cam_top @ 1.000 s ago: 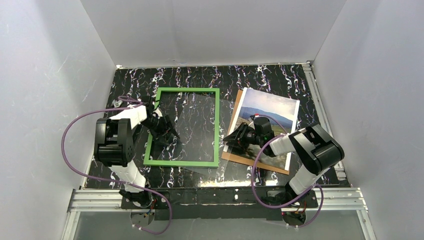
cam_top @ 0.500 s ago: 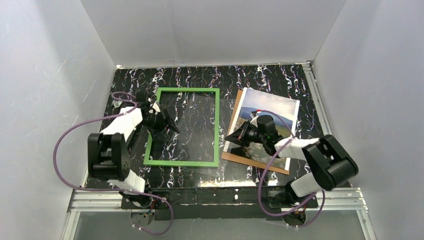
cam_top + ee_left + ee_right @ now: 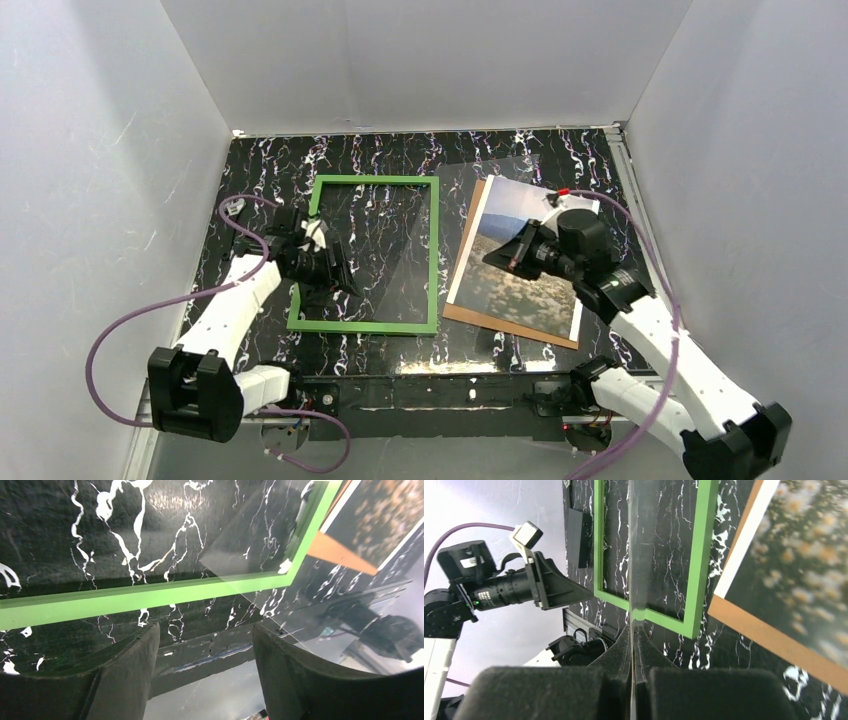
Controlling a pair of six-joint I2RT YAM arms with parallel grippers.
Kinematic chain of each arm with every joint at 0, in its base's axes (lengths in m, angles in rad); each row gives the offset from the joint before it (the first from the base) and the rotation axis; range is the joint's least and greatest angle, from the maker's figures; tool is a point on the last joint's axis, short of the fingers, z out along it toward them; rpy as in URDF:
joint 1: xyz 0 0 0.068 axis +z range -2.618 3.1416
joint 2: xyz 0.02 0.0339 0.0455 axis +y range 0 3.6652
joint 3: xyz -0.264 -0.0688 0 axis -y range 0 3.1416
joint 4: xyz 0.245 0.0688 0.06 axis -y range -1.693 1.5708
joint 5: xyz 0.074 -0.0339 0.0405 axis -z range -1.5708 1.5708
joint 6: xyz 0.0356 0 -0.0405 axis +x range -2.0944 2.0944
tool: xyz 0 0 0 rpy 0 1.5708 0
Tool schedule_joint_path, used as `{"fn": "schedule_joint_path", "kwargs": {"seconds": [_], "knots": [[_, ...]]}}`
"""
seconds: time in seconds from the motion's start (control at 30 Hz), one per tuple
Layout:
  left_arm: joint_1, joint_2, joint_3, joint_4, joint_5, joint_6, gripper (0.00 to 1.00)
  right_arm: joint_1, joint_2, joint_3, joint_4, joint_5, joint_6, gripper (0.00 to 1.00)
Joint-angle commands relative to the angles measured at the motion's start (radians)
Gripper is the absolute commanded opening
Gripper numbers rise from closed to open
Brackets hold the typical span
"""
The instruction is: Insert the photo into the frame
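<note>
While the right tool (image 3: 633,632) pinches a clear pane (image 3: 637,542) above the photo (image 3: 522,288), the left tool (image 3: 205,635) gapes.

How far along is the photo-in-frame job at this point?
Done: the frame lies flat and empty, and the photo rests on the board beside it. In hand: the right gripper is shut on a clear sheet held over the photo and part of the frame, while the left gripper hovers open at the frame's edge. Left: the photo is not yet in the frame.

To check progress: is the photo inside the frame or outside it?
Outside. The photo lies on the brown board, beside the green frame, not within it.
</note>
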Motion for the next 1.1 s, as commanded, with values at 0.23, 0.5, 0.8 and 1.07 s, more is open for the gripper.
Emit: {"fn": "schedule_joint_path", "kwargs": {"seconds": [0.23,0.5,0.8,1.07], "knots": [[-0.221,0.170,-0.012,0.023,-0.076,-0.108,0.62,0.000,-0.185,0.449,-0.638,0.189,-0.048,0.01],[-0.370,0.376,0.061,0.170,-0.063,-0.200,0.64,-0.001,-0.256,0.704,-0.787,0.291,-0.035,0.01],[-0.495,0.611,0.208,0.280,-0.061,-0.258,0.67,0.000,-0.283,0.816,-0.821,0.322,-0.024,0.01],[-0.556,0.717,0.271,0.324,-0.069,-0.293,0.67,0.000,-0.324,0.792,-0.842,0.335,-0.007,0.01]]}}
